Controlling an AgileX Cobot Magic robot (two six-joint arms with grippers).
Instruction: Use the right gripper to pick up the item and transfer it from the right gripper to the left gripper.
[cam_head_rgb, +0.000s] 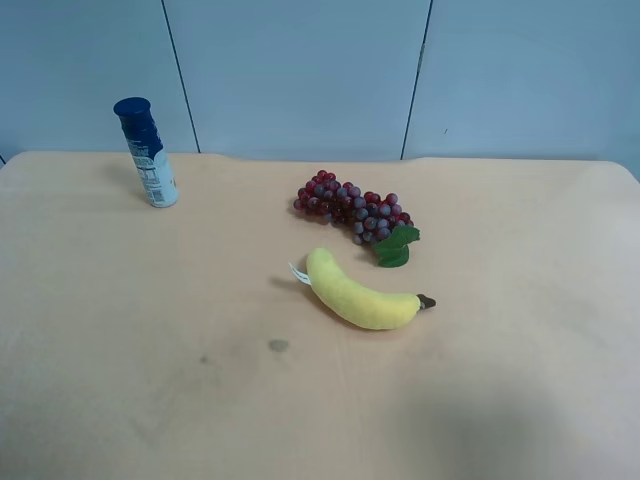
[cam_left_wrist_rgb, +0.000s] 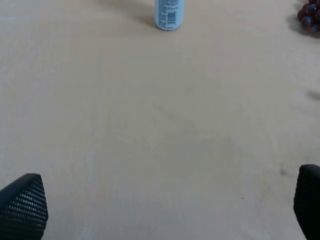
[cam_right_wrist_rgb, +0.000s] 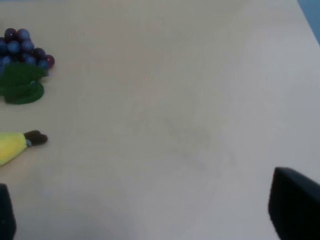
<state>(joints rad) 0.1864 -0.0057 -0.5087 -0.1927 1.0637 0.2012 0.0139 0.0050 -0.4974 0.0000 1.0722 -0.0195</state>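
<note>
The yellow plush banana (cam_head_rgb: 358, 294) lies on the table near its middle, with its dark stem tip pointing to the view's right and a white tag at its other end. Its stem end shows in the right wrist view (cam_right_wrist_rgb: 17, 142). Neither arm shows in the exterior high view. My right gripper (cam_right_wrist_rgb: 145, 220) is open and empty, its fingertips (cam_right_wrist_rgb: 295, 205) wide apart above bare table, well away from the banana. My left gripper (cam_left_wrist_rgb: 160, 210) is open and empty, its fingertips (cam_left_wrist_rgb: 25, 207) wide apart above bare table.
A red-purple grape bunch (cam_head_rgb: 355, 213) with green leaves lies just behind the banana, also in the right wrist view (cam_right_wrist_rgb: 22, 50). A blue-capped bottle (cam_head_rgb: 146, 152) stands at the back left, also in the left wrist view (cam_left_wrist_rgb: 169, 14). The tan table (cam_head_rgb: 150, 350) ends at a pale wall.
</note>
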